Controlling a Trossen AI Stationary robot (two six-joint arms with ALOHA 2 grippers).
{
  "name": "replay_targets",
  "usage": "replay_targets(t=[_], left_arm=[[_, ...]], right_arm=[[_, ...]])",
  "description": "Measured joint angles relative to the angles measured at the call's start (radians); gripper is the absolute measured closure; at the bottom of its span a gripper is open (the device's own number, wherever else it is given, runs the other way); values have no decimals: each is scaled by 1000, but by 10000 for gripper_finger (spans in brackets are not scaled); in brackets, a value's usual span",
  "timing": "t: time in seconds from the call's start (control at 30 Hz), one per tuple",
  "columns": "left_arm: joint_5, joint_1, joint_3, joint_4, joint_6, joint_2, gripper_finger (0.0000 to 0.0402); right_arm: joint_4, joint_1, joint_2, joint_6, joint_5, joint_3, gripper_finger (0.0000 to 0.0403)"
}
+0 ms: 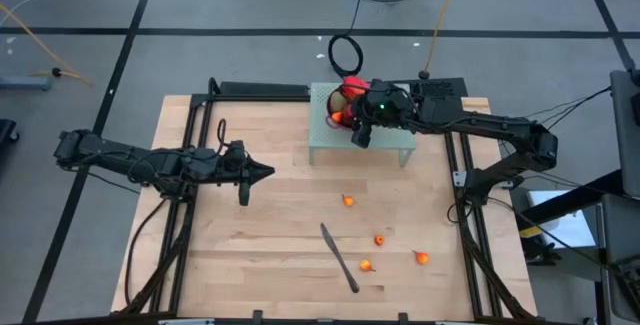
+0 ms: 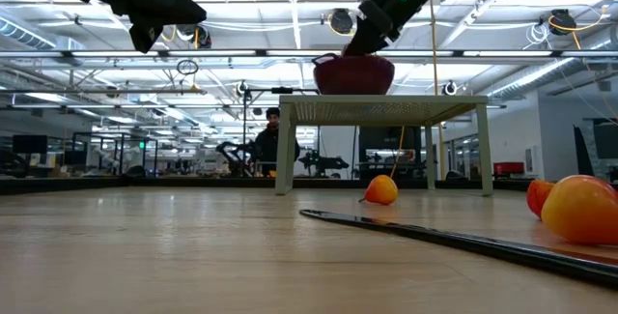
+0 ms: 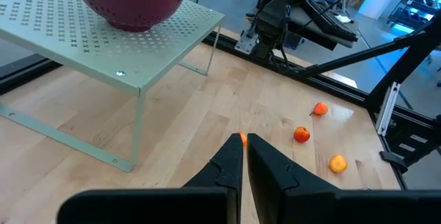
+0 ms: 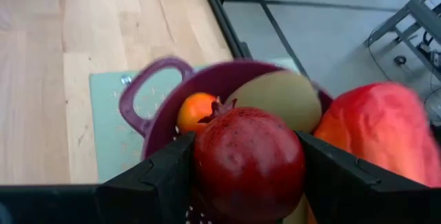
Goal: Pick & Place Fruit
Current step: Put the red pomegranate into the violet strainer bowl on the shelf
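Dark red fruit [image 4: 248, 165] sits between the right gripper [image 4: 248, 176] fingers, clamped on both sides, directly over the purple bowl [image 4: 148, 103]. Bowl is on the green perforated stand [image 1: 320, 145], upper centre of the high view. Already in the bowl: a kiwi [image 4: 279, 96], a small orange piece [image 4: 196, 110], and the mango [image 4: 375, 134] leaning at the rim on the right.

Four small orange-red pieces [image 1: 347, 201] lie loose on the worktop [image 1: 270, 255], lower centre-right of the high view, around the knife [image 1: 340, 258].

Left gripper [image 3: 244, 156] hovers mid-left above the worktop, fingers closed, nothing in them.

Risks, as I read it:
- Bowl looks crowded. A release from height could bounce the red fruit off the kiwi or mango and over the rim.
- Mango sits high at the edge; a knock could tip it out.
- Fingers snagging the bowl on retreat could drag it off the stand.
- Remaining pieces are tiny and round, near the knife; easy to nudge away.
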Motion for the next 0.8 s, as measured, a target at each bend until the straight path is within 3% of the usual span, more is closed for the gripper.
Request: replay_targets(t=[0.53,0.8], left_arm=[[0,0,0,-1,1,0,380],[0,0,0,-1,0,0,380]], right_arm=[[-8,-2,0,-4,-2,1,180],[-8,-13,0,17,-49,1,134]])
